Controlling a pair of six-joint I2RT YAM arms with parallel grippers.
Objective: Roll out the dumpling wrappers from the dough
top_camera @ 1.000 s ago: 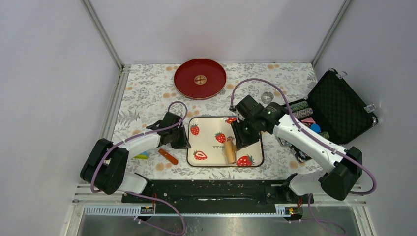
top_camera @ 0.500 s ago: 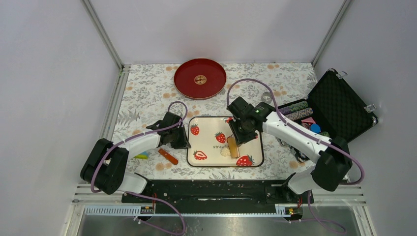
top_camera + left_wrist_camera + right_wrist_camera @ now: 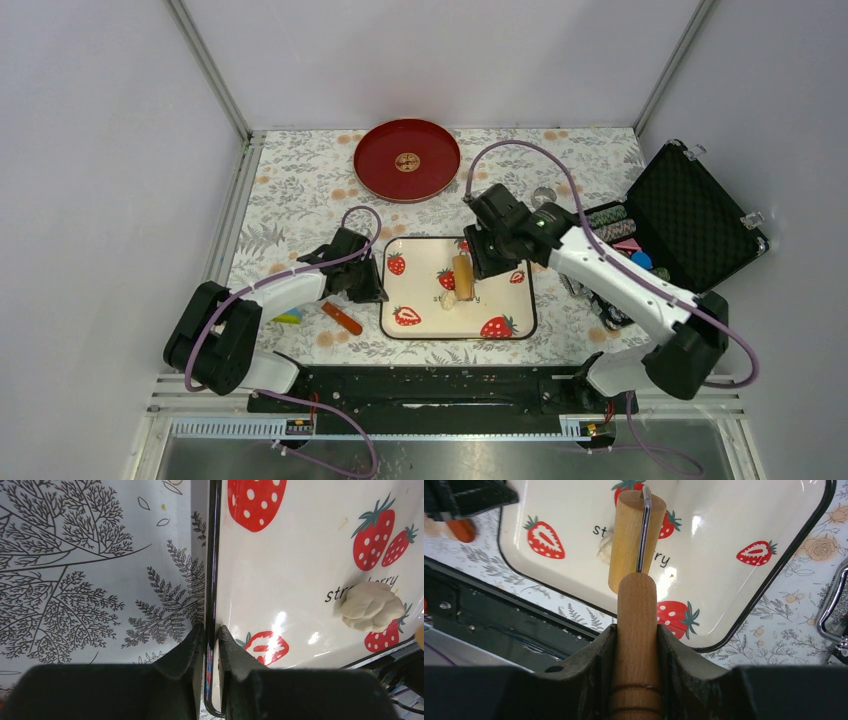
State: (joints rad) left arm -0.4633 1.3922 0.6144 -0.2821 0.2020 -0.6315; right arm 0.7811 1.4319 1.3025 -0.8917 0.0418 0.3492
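We see a tray (image 3: pixel 300 540) with a smooth, glossy cream finish that throws back bright glints, edged by a shiny dark rim. The dough lump (image 3: pixel 372 606) on it is matt, pale and knobbly. The rolling pin (image 3: pixel 636 535) is bare light wood, smooth with a fine grain, and it carries a thin polished metal wire (image 3: pixel 644 530). The surface (image 3: pixel 75 580) wears a matt printed covering; whether cloth or paper, we cannot tell. The left gripper (image 3: pixel 211 632) and right gripper (image 3: pixel 636 630) look like matt black plastic. The red plate (image 3: pixel 378 166) has a soft sheen, and the open case (image 3: pixel 690 215) is lined with dull black foam.
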